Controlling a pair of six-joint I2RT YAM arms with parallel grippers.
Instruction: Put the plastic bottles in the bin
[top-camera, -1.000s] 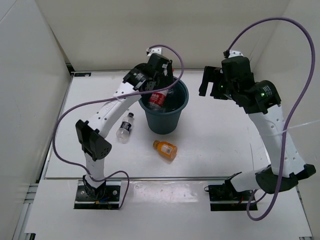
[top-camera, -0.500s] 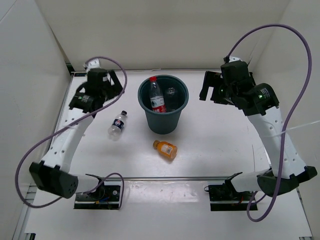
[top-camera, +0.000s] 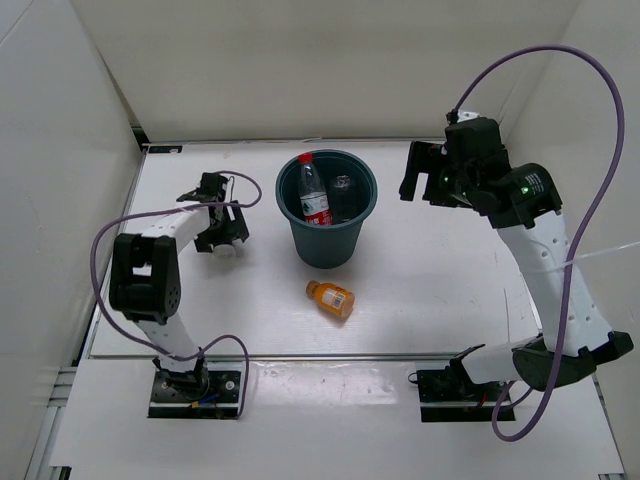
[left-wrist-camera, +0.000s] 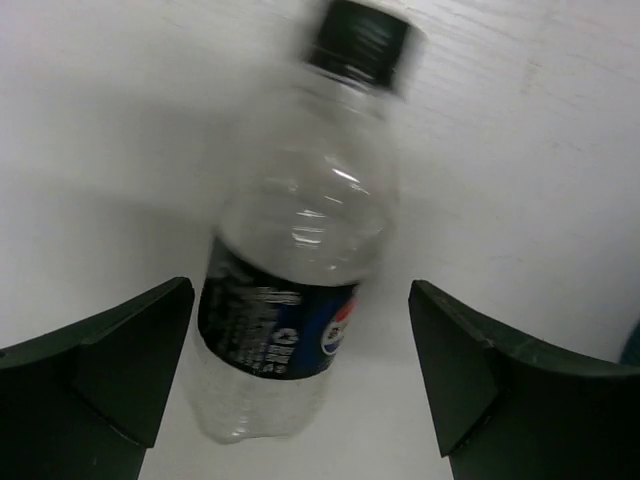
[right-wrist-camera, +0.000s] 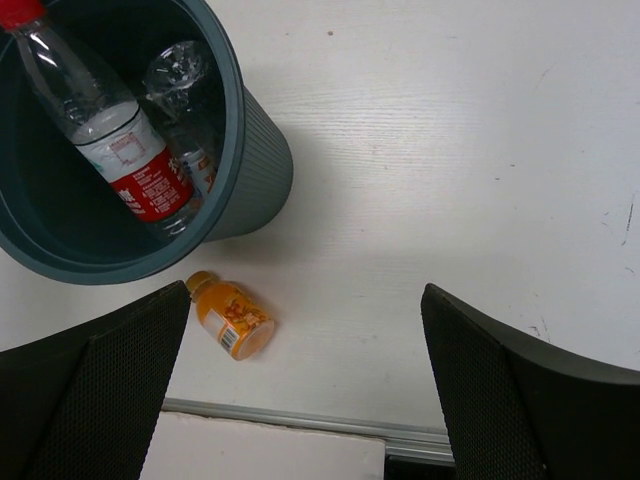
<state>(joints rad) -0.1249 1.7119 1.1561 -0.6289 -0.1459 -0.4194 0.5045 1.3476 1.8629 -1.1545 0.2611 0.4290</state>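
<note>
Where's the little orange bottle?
In the top view, the orange bottle lies on its side near the middle, just below the bin, not touching it.

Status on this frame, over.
Left gripper open, straddling black-capped bottle on table. Right gripper open, empty. Red-capped bottle in bin; orange bottle outside. Nothing blocking.

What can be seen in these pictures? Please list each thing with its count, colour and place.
bin: one, dark teal, upright on the table.
red-capped bottle: one, clear with a red label, leaning inside the bin.
clear bottle: at least one, colourless, inside the bin beside the red-capped bottle.
black-capped bottle: one, clear with a dark label, lying on the table left of the bin.
orange bottle: one, orange, lying on the table on the bin's near side.
table: one, white.
cables: two, purple, one per arm.
left end effector: open, straddling the black-capped bottle.
right end effector: open, right of the bin.
</note>
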